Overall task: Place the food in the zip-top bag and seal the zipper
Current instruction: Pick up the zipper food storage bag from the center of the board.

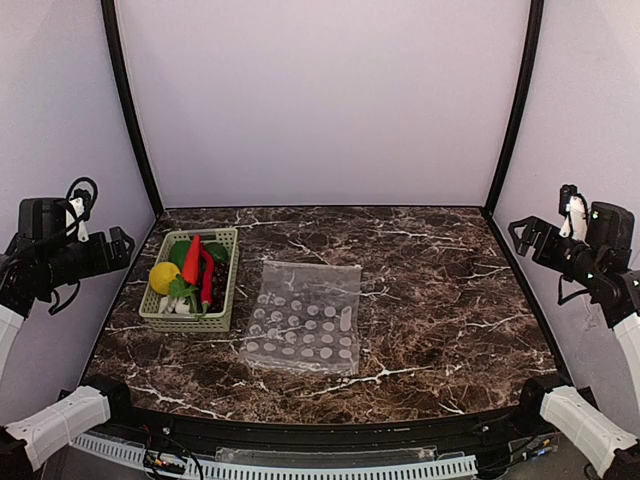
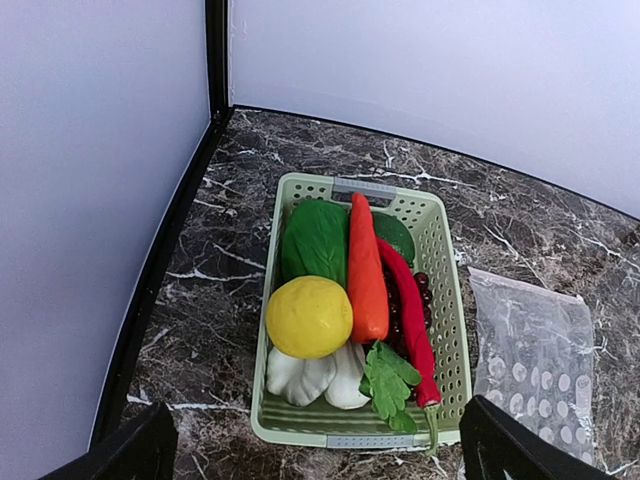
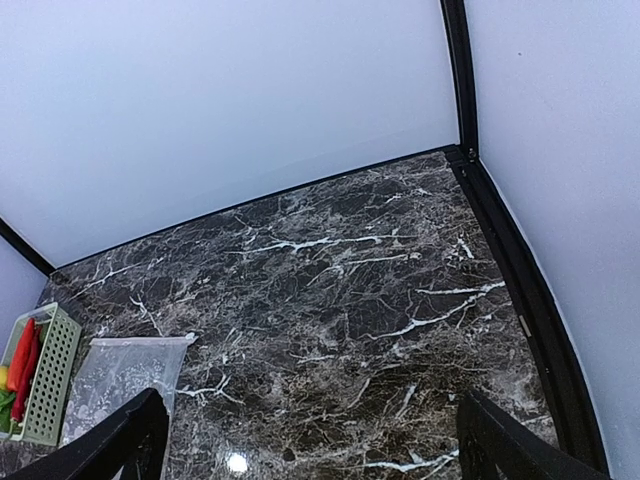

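The food lies in a pale green mesh basket [image 1: 190, 324] at the left of the table: a yellow lemon [image 2: 309, 316], an orange-red carrot [image 2: 366, 270], a long red chili [image 2: 410, 320], a green leafy vegetable [image 2: 316, 240] and a white piece [image 2: 315, 375]. The zip-top bag [image 1: 305, 315], clear with white dots, lies flat just right of the basket. Its zipper is too faint to make out. My left gripper [image 1: 120, 245] hangs open high above the basket's left side, holding nothing. At the far right edge my right gripper [image 1: 522, 232] is raised and open, also holding nothing.
Dark marble table [image 1: 440, 300] with black frame posts and pale walls on three sides. In the right wrist view the bag [image 3: 120, 375] and the basket [image 3: 45, 385] show at the far left, with bare marble under the gripper [image 3: 310, 440].
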Robot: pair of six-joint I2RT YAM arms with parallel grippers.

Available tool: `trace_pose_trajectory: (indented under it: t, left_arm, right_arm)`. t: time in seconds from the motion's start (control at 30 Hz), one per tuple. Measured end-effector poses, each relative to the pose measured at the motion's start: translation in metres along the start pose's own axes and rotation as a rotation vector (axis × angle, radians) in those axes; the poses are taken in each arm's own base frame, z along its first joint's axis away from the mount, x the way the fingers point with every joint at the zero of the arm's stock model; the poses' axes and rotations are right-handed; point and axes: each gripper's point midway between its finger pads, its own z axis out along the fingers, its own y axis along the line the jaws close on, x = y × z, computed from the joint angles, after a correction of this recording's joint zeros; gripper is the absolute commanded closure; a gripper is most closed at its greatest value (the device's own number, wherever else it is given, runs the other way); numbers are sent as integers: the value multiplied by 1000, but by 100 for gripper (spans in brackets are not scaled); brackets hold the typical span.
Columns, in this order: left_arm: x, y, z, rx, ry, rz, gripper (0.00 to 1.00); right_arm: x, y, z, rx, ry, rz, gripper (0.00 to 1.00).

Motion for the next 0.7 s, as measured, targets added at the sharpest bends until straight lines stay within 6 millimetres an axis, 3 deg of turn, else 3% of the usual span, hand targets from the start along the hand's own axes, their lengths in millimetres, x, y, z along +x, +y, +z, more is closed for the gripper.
trace_pose_trajectory:
  t: [0.43, 0.57, 0.7]
  left_arm:
    - [12, 5, 3, -29, 58, -7, 0]
    - [22, -3, 10, 10, 121, -3, 0]
    - [42, -15, 27, 57, 240, -8, 0]
  right_arm:
    - [8, 11, 4, -66, 47, -1, 2]
    - [24, 24, 20, -152, 164, 13, 13]
    - [48, 35, 41, -226, 299, 62, 15]
